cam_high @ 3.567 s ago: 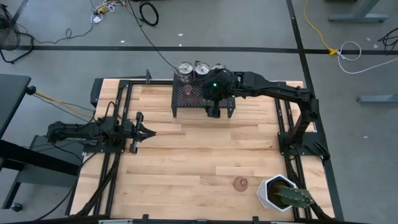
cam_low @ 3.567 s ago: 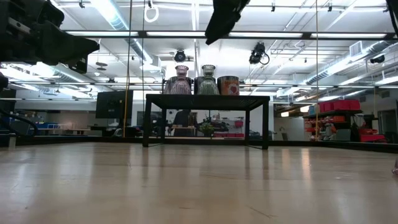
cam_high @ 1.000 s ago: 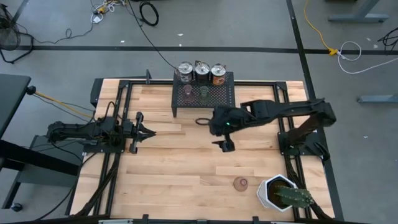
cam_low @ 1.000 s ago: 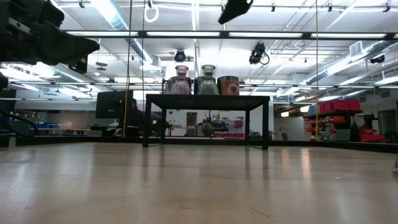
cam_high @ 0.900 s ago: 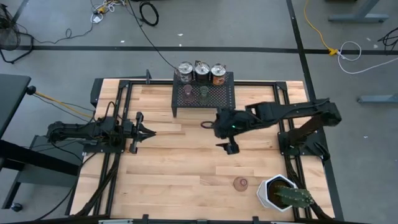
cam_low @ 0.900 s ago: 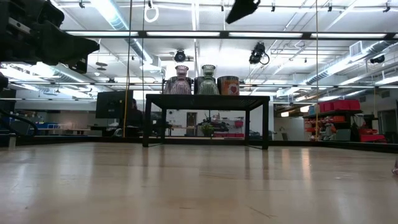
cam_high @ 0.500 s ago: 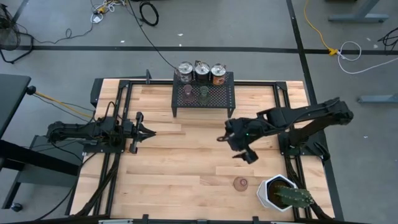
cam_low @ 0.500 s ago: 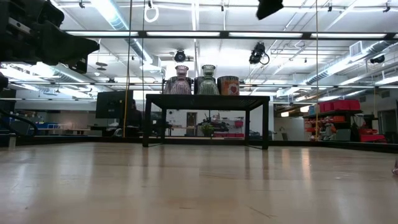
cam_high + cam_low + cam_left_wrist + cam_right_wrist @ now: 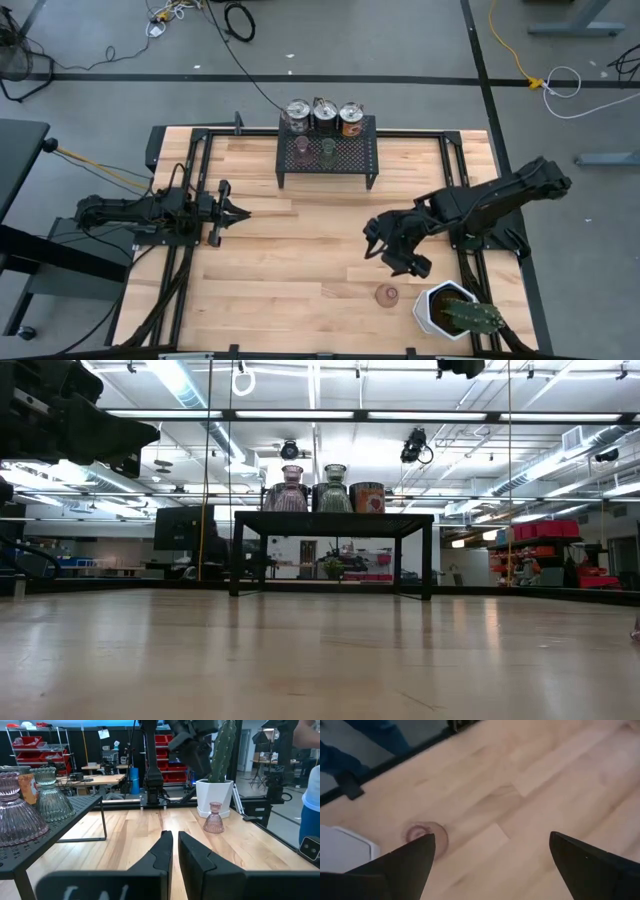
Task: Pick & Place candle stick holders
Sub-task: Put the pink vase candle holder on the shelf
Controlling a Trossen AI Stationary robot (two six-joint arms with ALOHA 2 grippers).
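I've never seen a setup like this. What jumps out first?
The black mesh rack at the table's far edge carries three cans along its back edge and two holders on its mesh. The right gripper hangs open over the near right part, by a lone pink holder and a potted cactus.

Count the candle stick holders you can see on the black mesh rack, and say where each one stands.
2. On the black mesh rack, three cans line its back edge; a pink glass holder and a green glass holder stand just in front. None seems hidden.
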